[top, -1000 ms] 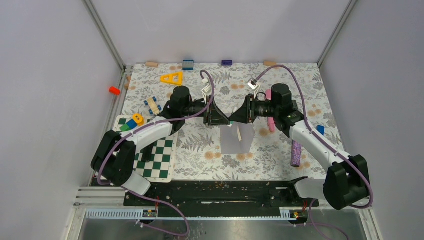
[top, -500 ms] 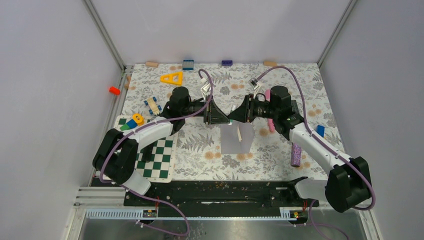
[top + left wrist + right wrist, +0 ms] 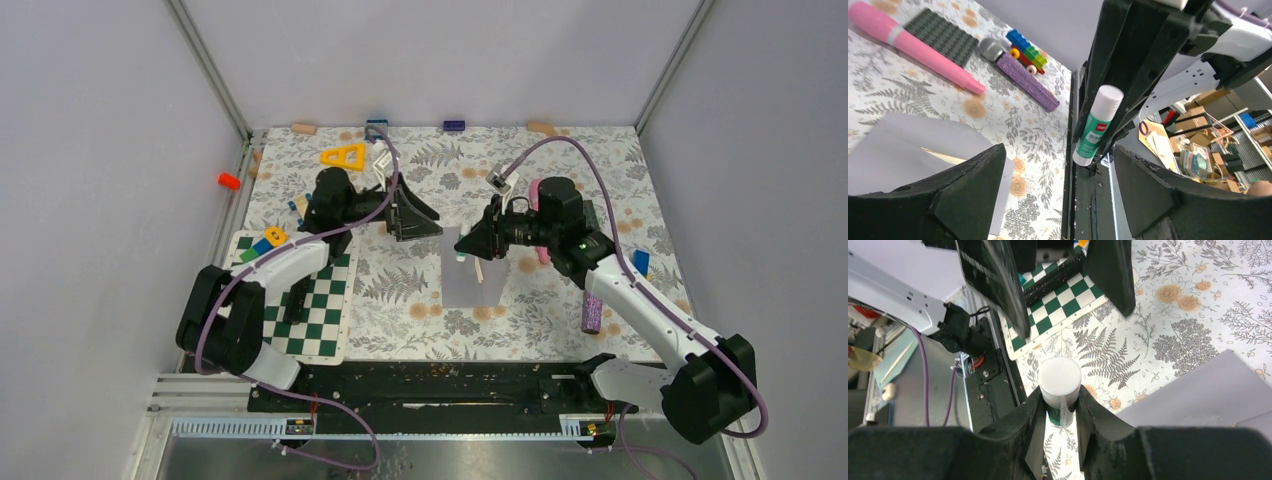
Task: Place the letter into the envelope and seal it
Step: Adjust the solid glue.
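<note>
The grey envelope (image 3: 470, 285) lies flat mid-table, also seen in the left wrist view (image 3: 893, 145) and the right wrist view (image 3: 1198, 390). A tan strip of the letter (image 3: 479, 268) shows at the envelope's opening (image 3: 945, 156). My right gripper (image 3: 466, 246) hovers over the envelope's far edge, shut on a green-and-white glue stick (image 3: 1060, 382), whose white cap faces the right wrist camera. That glue stick (image 3: 1096, 127) hangs between the right fingers in the left wrist view. My left gripper (image 3: 418, 214) stands open and empty (image 3: 1058, 150), apart to the stick's left.
A green-white chessboard (image 3: 312, 300) with small blocks lies at the left. A yellow triangle (image 3: 343, 155) is at the back left. A pink marker (image 3: 918, 47), a purple glitter stick (image 3: 1028, 85) and a dark studded plate (image 3: 943, 35) lie right of the envelope.
My left gripper has let go of the glue stick, opened wide and drawn back to the left. The right gripper keeps the stick and has shifted slightly.
</note>
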Controlling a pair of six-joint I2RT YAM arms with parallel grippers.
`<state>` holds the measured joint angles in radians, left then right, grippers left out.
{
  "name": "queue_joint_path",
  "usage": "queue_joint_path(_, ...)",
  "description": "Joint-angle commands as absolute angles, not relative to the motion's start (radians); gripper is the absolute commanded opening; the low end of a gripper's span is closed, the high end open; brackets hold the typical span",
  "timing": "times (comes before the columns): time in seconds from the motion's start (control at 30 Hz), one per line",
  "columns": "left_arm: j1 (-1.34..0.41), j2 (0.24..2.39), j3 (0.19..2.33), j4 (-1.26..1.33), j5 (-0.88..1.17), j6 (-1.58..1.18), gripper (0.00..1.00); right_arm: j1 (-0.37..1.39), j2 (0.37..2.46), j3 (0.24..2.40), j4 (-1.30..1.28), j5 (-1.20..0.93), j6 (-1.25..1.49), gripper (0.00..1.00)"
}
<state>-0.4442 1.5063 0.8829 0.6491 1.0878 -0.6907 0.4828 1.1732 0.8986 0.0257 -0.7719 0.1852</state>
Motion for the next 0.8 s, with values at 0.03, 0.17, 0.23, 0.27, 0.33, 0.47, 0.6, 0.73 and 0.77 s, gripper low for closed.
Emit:
queue_joint_path(0.03,-0.424,1.412,0.881,0.722,1.110,-0.674,0.81,0.489,1.169,0.937,-0.076,-0.822,0.035,0.10)
queue_joint_path(0.17,-0.441,1.415,0.889,0.704,1.103,-0.660,0.81,0.489,1.190,0.944,-0.094,-0.882,0.031,0.10)
queue_joint_path(0.23,-0.460,1.422,0.890,0.702,1.103,-0.655,0.81,0.491,1.198,0.946,-0.092,-0.906,0.042,0.11)
queue_joint_path(0.27,-0.471,1.427,0.889,0.696,1.102,-0.649,0.81,0.489,1.203,0.950,-0.093,-0.916,0.049,0.11)
queue_joint_path(0.33,-0.494,1.436,0.891,0.675,1.097,-0.626,0.81,0.489,1.213,0.958,-0.091,-0.950,0.065,0.11)
queue_joint_path(0.47,-0.520,1.460,0.900,0.647,1.092,-0.602,0.81,0.490,1.235,0.963,-0.062,-1.016,0.122,0.11)
queue_joint_path(0.6,-0.533,1.468,0.900,0.648,1.095,-0.598,0.80,0.489,1.252,0.960,-0.047,-1.025,0.145,0.12)
queue_joint_path(0.73,-0.542,1.474,0.899,0.649,1.097,-0.599,0.77,0.490,1.262,0.960,-0.038,-1.025,0.155,0.12)
queue_joint_path(0.77,-0.544,1.475,0.899,0.649,1.099,-0.599,0.76,0.490,1.264,0.959,-0.037,-1.026,0.157,0.12)
